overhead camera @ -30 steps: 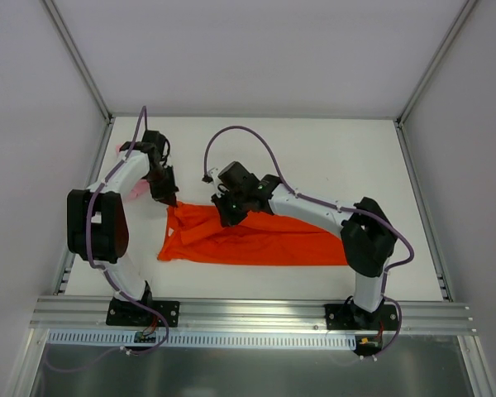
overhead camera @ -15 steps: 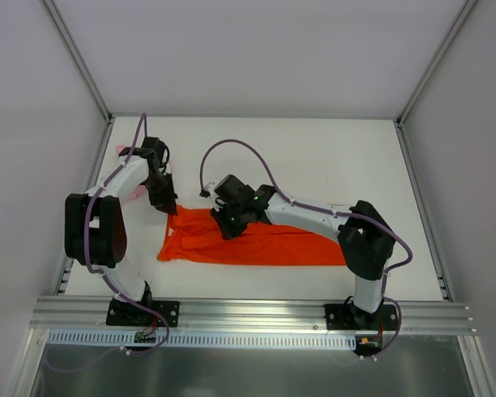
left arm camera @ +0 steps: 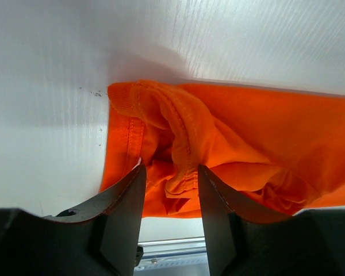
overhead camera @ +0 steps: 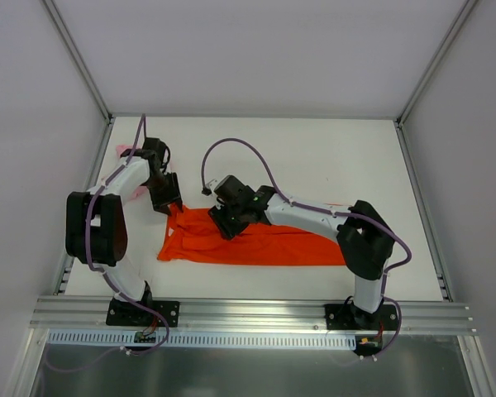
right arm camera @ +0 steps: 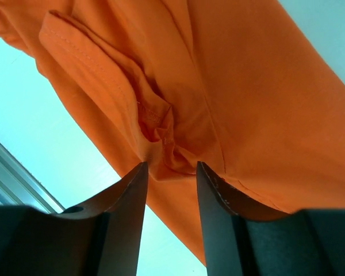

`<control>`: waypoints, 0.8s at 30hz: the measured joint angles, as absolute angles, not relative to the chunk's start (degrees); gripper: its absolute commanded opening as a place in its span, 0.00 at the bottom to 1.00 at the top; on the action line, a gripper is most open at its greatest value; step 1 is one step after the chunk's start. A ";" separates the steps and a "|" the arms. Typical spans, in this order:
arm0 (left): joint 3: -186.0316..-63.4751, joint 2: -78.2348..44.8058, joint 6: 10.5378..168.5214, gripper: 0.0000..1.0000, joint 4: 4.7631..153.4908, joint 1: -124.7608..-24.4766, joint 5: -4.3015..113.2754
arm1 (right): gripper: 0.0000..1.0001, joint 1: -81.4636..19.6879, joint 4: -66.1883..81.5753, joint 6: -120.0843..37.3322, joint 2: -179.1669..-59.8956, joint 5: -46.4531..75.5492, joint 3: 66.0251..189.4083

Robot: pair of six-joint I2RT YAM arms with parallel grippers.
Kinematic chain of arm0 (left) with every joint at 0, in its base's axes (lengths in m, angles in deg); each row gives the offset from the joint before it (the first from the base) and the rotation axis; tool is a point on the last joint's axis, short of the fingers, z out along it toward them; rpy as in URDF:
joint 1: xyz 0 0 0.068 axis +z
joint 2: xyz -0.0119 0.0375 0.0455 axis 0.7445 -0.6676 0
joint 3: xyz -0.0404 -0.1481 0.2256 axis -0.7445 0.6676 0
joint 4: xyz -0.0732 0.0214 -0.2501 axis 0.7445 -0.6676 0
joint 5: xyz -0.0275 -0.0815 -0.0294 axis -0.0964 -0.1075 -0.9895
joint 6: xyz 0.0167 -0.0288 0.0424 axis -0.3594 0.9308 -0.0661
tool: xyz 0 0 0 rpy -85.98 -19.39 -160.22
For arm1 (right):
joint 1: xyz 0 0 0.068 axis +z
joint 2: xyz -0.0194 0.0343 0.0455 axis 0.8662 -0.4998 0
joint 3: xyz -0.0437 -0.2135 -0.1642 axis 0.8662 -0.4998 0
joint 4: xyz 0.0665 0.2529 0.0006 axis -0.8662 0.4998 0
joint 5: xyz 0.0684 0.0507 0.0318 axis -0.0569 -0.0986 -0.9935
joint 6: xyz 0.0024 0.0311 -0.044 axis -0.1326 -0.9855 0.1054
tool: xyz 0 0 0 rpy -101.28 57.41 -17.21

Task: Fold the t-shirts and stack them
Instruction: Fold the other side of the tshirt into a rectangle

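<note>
Orange-red t-shirt (overhead camera: 264, 246), folded strip, white table (overhead camera: 331, 165)

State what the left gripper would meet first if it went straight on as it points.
The left gripper would first meet the bunched fold of the bright orange-red cloth t-shirt directly ahead, though depth is unclear.

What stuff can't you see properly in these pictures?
1. Pink t-shirt: top view, the left arm covers nearly all of it; only small bits peek out.
2. Orange t-shirt: top view, the right arm hides part of its far edge; both wrist views cut it off at their edges.
3. Left gripper and right gripper: top view, their own bodies hide the fingertips.
</note>
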State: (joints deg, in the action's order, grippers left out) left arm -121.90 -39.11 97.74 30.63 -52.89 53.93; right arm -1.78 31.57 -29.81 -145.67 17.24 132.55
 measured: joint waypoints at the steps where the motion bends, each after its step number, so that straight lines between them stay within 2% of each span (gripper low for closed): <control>1: -122.45 -39.13 97.92 0.43 30.63 -52.89 54.08 | 0.46 -1.78 31.61 -29.79 -145.65 17.74 132.72; 8: -127.00 -39.19 98.09 0.44 30.89 -52.09 54.26 | 0.49 -3.31 33.18 -29.26 -145.65 19.97 137.82; 22: -128.50 -45.03 98.03 0.44 31.59 -51.04 50.50 | 0.45 -14.04 40.00 -28.69 -148.60 27.66 142.23; 24: -128.50 -45.42 98.05 0.39 32.07 -51.06 49.32 | 0.45 -14.69 40.88 -28.50 -148.90 28.23 142.23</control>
State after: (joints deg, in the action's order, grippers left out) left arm -128.50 -45.42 98.05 32.07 -51.06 49.32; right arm -14.69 40.88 -28.50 -148.90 28.23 142.23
